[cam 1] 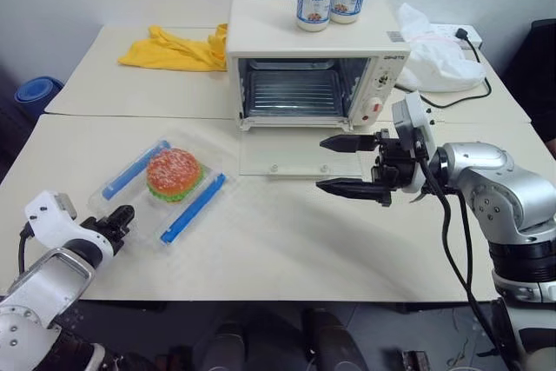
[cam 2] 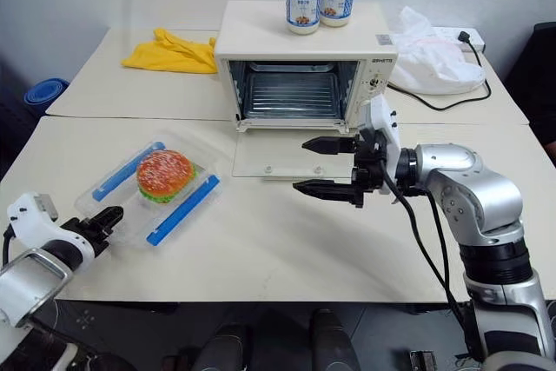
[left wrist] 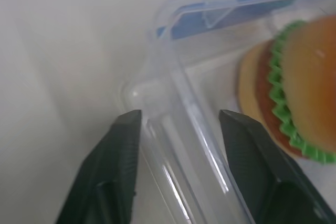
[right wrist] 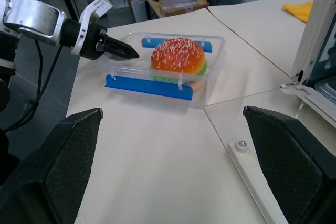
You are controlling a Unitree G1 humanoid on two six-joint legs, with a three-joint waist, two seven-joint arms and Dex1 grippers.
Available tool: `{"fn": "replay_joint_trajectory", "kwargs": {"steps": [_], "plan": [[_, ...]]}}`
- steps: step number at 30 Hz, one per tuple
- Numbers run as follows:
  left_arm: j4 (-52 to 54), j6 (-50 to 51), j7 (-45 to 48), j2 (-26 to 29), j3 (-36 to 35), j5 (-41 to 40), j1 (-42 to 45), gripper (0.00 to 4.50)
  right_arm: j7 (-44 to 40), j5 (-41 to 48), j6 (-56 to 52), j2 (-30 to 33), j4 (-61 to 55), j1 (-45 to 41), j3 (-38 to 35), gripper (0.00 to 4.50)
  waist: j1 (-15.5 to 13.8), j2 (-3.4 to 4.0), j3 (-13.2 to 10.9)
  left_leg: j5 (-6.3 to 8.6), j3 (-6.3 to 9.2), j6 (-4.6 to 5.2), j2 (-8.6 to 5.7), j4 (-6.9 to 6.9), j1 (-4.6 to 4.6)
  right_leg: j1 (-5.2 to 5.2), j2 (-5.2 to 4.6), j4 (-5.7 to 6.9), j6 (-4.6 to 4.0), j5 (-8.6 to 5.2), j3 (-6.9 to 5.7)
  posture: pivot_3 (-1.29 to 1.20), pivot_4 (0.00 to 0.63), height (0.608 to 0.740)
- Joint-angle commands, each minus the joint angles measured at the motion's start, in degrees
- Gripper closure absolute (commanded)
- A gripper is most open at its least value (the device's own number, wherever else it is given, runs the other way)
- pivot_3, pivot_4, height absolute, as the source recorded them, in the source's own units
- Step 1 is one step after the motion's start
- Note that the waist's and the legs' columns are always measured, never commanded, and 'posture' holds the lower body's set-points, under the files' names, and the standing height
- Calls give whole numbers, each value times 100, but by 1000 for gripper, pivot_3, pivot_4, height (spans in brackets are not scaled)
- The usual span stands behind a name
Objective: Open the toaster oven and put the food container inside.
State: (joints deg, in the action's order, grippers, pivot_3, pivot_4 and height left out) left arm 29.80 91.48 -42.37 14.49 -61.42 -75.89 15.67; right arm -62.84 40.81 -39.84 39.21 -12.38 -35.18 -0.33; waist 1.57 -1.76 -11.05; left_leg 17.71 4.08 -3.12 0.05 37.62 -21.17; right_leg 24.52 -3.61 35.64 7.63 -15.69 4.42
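near the front left corner of the worktop (cam 1: 287, 258), the food container (cam 1: 165, 190) lies flat with its toy hamburger (cam 1: 174, 173) inside, and the left tool (cam 1: 119, 219) sits at its near end with one finger on each side of the clear rim, partly drawn in but not visibly pinching it. the toaster oven (cam 1: 313, 62) stands at the middle of the back edge with its glass door (cam 1: 300, 155) already dropped flat, and the right tool (cam 1: 347, 165) hovers wide and empty above that door. to do this grasp well i would seat the rim deep between the fingers before squeezing, since the thin plastic looks slippery and the load hangs far from the grip, then keep the box level and clear the right arm from the door's path.
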Motion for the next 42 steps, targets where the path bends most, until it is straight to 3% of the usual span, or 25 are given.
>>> {"fn": "replay_joint_trajectory", "kwargs": {"steps": [1, 3, 6, 9, 14, 18, 22, 27, 31, 37, 42], "plan": [[-457, -1232, -1522, 813, 764, -2127, -673, 3242, 128, 160, 19, -32, -257, 44, -249, 0, 8, 0, 0, 1, 2, -3, 6, 0, 0, 0, 1, 1, 0, 0, 0, 0, 150, 740], [-645, -2141, -2194, 1485, 1343, -3184, -1160, 3783, 162, 200, -1, -18, -269, 69, -293, 0, 5, 0, 0, 4, 8, -7, 12, -6, 6, 8, 1, 6, -2, -1, 15, 0, 150, 740], [-860, -2783, -2245, 2490, 1899, -3704, -1493, 4426, 199, 374, -130, 43, -266, 107, -419, 0, -12, 0, -1, 5, 9, -10, 11, -7, 7, 10, -1, 2, -5, -2, 23, 0, 150, 740], [-1026, -2978, -1791, 3238, 2280, -3711, -1489, 4451, 244, 775, -548, 126, -299, 167, -624, 0, -55, 1, -1, 4, -3, -10, 1, -9, 3, 3, -3, -4, -13, -7, 2, 0, 150, 740], [-1415, -3093, -1196, 4345, 2745, -3708, -1387, 4451, 479, 723, -449, 189, -736, 532, -817, 0, -100, 3, -2, 3, -8, -9, -1, -39, 2, 11, -5, -13, -28, -15, -3, 0, 150, 740], [-1946, -3108, -471, 4858, 3190, -3706, -722, 4451, 684, 793, -481, 267, -988, 880, -1072, 0, -126, 8, -6, 2, -9, -10, 6, -47, 0, 20, 2, -10, -33, -18, -11, 0, 150, 740], [-2378, -2811, 194, 5234, 4227, -3518, 543, 4451, 919, 913, -531, 330, -1124, 1098, -1349, 0, -137, 8, -6, -1, -10, -8, 3, -42, 1, 13, 2, -10, -30, -17, -11, 0, 150, 740], [-2960, -2344, 477, 4606, 5716, -2871, 2593, 4451, 1238, 1009, -514, 359, -1247, 1351, -1643, 0, -157, 9, -6, -6, -3, 0, -9, -39, -3, 4, -3, -16, -18, -10, -11, 0, 150, 740], [-3517, -1946, 819, 3667, 6456, -2078, 3802, 4451, 1494, 984, -448, 379, -1459, 1679, -1811, 0, -146, 8, -6, -7, -3, 0, -10, -38, -9, 11, -5, -14, -14, -8, -7, 0, 150, 740], [-4370, -1683, 1577, 2509, 6975, -429, 4830, 4451, 1858, 1007, -397, 392, -1868, 2204, -2127, 0, -117, 5, -8, -15, -12, 1, -8, -41, -11, 21, 0, -11, -12, -8, 1, 0, 150, 740], [-5031, -1806, 1896, 1730, 6918, 893, 5294, 4451, 2155, 1013, -355, 332, -2097, 2477, -2290, 0, -130, 5, -8, -24, -11, 5, -12, -40, -8, 16, 1, -10, -6, -5, 6, 0, 150, 740]]}}
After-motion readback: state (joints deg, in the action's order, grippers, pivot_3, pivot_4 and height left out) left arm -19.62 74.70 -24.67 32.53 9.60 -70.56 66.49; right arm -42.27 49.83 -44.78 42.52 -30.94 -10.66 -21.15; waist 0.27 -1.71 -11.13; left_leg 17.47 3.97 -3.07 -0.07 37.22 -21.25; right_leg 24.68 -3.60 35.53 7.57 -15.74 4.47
